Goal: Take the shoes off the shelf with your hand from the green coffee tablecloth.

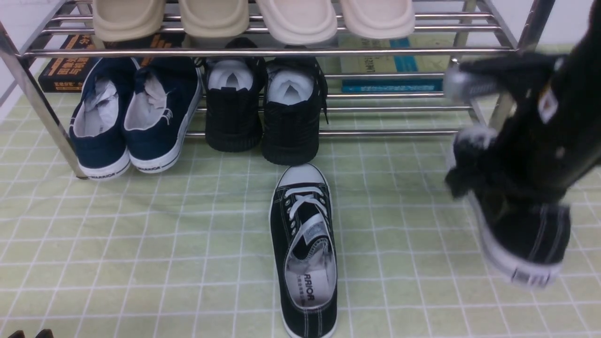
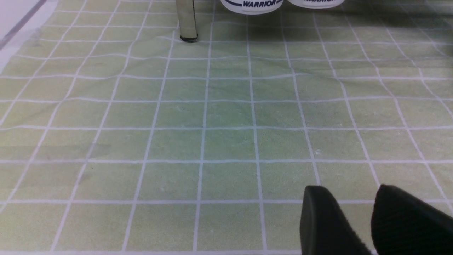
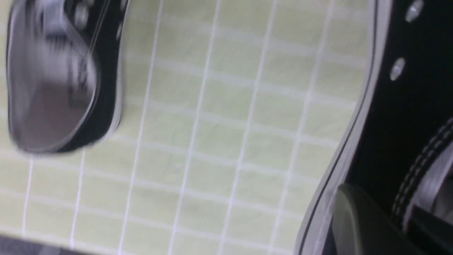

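Observation:
One black canvas shoe [image 1: 305, 249] with white laces lies on the green checked tablecloth [image 1: 141, 244] in front of the chrome shelf [image 1: 281, 52], toe toward it. Its mate [image 1: 530, 239] hangs blurred in the air at the right, heel toward the camera, below the shelf's right front leg. My right gripper [image 1: 497, 183] is shut on that shoe's side wall. In the right wrist view one finger [image 3: 354, 219] presses the shoe's [image 3: 407, 106] outside, and the lying shoe [image 3: 60, 88] shows at the upper left. My left gripper [image 2: 354, 216] hovers open over bare cloth.
On the lower tier stand navy white-soled sneakers [image 1: 131, 122] and all-black shoes [image 1: 263, 112]. Beige slippers [image 1: 253, 19] sit on the upper tier, with books [image 1: 394, 70] behind. A shelf leg [image 2: 186, 17] stands ahead of the left gripper.

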`<act>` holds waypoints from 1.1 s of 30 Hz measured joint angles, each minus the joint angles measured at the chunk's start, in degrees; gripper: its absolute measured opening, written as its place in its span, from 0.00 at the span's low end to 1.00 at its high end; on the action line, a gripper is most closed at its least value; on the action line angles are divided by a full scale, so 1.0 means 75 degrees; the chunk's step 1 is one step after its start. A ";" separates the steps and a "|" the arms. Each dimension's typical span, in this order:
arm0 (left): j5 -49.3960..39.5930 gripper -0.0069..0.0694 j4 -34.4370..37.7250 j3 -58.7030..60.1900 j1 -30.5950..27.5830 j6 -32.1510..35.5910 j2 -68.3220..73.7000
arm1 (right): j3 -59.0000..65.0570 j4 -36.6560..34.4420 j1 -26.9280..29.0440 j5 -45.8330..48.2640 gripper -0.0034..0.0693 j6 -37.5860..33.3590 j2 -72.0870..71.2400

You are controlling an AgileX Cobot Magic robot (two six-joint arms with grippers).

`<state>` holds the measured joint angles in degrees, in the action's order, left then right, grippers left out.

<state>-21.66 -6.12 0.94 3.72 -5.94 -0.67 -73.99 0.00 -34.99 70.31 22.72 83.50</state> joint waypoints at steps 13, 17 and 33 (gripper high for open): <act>0.0000 0.41 -0.0018 0.0008 0.0000 0.0000 0.0000 | 0.0242 0.1223 -0.1219 -0.2287 0.07 0.1463 0.1353; 0.0000 0.41 -0.0024 0.0008 0.0000 0.0000 0.0000 | 0.0242 0.1599 -0.1212 -0.2540 0.07 0.1941 0.1715; 0.0000 0.41 -0.0024 0.0008 0.0000 0.0000 0.0000 | 0.0242 0.1539 -0.1212 -0.3480 0.07 0.2048 0.2130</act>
<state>-21.66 -6.31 1.00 3.72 -5.94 -0.67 -72.18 11.55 -44.08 44.21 38.08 99.48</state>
